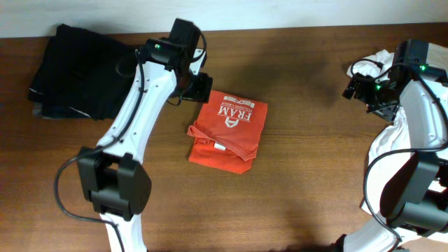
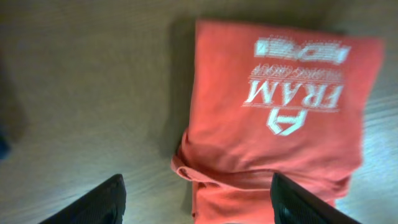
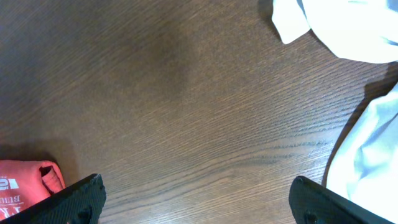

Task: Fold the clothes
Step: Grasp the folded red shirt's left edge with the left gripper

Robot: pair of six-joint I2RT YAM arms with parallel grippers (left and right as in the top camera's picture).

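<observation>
An orange-red T-shirt (image 1: 229,128) lies folded into a small rectangle at the table's middle, its white "FRAM" lettering facing up. It fills much of the right half of the left wrist view (image 2: 280,112), and one corner shows in the right wrist view (image 3: 25,182). My left gripper (image 1: 199,85) hovers open and empty over the shirt's far left corner; its fingers (image 2: 199,208) straddle the shirt's left edge. My right gripper (image 1: 358,87) is open and empty above bare wood (image 3: 199,202) at the far right. A white T-shirt (image 1: 392,140) lies crumpled under the right arm and also shows in the right wrist view (image 3: 339,25).
A pile of black clothes (image 1: 73,70) sits at the table's far left corner. The wooden table (image 1: 308,175) is dark brown. The arm bases stand at the near edge, left (image 1: 115,185) and right (image 1: 413,196).
</observation>
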